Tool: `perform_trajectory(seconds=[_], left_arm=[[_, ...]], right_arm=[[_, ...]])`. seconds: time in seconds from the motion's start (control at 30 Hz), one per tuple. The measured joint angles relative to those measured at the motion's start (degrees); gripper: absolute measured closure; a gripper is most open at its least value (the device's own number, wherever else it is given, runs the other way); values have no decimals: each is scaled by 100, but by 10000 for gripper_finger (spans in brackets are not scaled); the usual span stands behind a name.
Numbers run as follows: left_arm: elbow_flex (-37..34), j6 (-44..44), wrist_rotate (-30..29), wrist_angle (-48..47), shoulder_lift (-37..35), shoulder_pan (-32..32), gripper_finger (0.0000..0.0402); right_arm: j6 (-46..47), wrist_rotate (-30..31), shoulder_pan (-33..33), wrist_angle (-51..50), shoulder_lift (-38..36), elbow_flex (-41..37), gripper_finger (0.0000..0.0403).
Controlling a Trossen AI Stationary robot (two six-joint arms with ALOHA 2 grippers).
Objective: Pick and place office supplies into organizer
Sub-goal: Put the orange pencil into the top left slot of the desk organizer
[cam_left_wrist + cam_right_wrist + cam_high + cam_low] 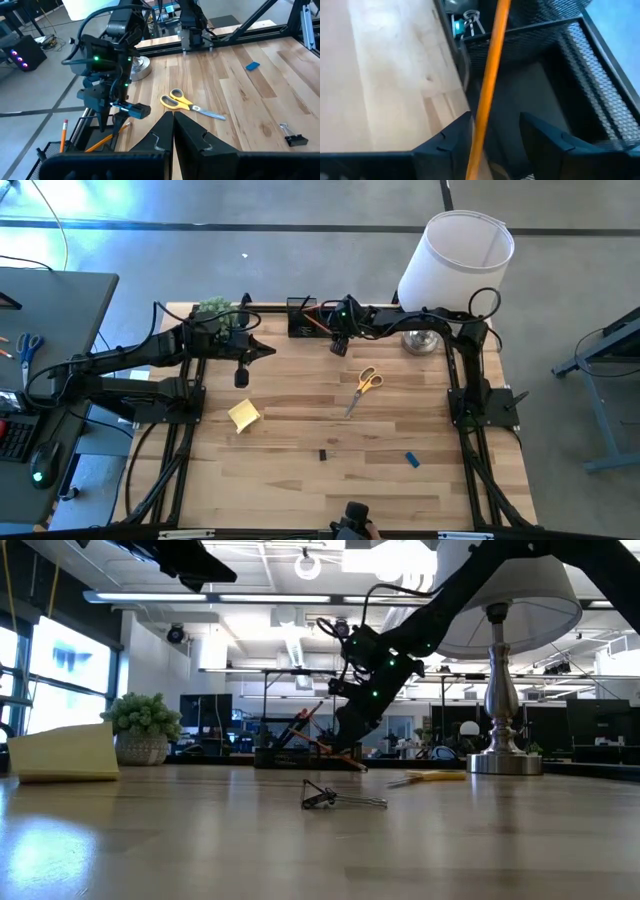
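Right claw [492, 135]: at the far edge of the worktop [300, 490], over the organizer; fingers apart, one orange pencil [490, 85] slanting between them, contact cannot be told.
Left claw [173, 125]: fingers together, holding nothing, raised over the worktop near its far-left corner.
Organizer [301, 317]: one, black mesh, at the middle of the far edge.
Pencils: two in view, a second [64, 135] standing in the organizer.
Scissors [364, 388]: one yellow-handled pair, right of centre.
Sticky-note pad [244, 415]: one, left of centre.
Binder clips [324, 454]: one on the worktop, towards the near edge, and at least one more in the organizer.
Blue block [412, 459]: one, right of the clip on the worktop.
Lamp [455, 262]: one, far-right corner.
Plant [213, 310]: one, far-left corner.
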Motion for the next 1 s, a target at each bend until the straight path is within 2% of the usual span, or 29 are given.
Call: perform_trajectory(seconds=[0.2,0.37,0.63,0.87,1.0], left_arm=[[0,5,2,2,-2,0,399],[0,12,0,2,-1,0,399],[0,73,-150,0,0,-2,399],[0,711,-283,-7,5,-2,399],[-2,1064,-231,-13,146,-2,399]], right_arm=[[24,-347,-62,10,120,4,282],[-5,-163,-44,-1,164,7,308],[-43,-149,-6,-209,-197,4,390],[358,-345,65,-801,-855,4,372],[872,-908,84,-1168,-1232,4,386]])
